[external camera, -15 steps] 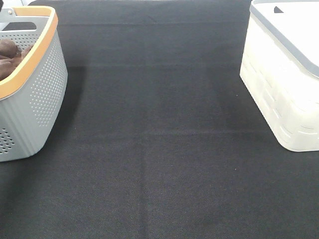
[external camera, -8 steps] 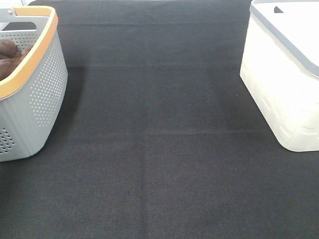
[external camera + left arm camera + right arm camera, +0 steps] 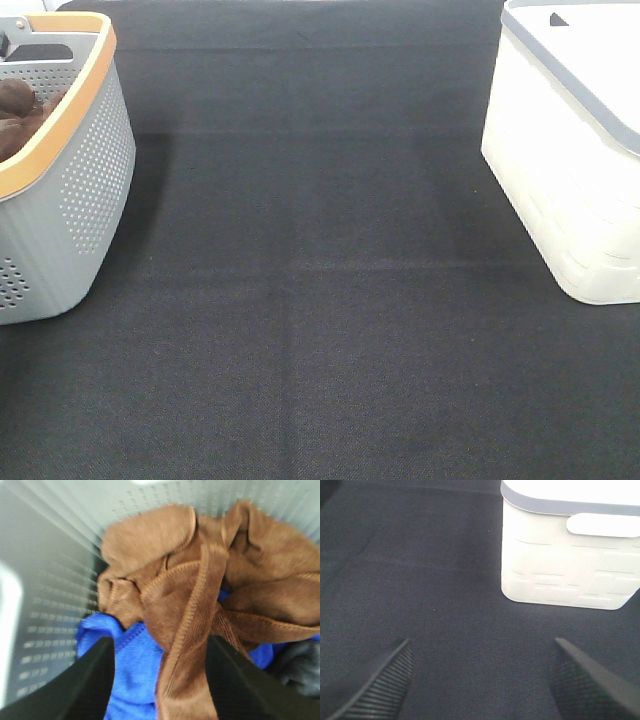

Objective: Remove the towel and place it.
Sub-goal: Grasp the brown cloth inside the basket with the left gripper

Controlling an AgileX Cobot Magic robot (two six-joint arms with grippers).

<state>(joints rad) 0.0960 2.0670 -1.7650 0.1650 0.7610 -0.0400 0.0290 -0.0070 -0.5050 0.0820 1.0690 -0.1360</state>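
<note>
L pincer (image 3: 160, 680) hangs inside basket (image 3: 90, 170), jaws apart, w/ a fold of towel (image 3: 200, 580) running btwn them, not clamped. Towel lies bunched in basket on top of blue cloth (image 3: 132, 667). R pincer (image 3: 480, 690) also has jaws apart, over worktop (image 3: 320, 300) near white bin (image 3: 560, 570).

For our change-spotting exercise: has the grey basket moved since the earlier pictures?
No. The grey basket keeps its place relative to the white bin.
</note>
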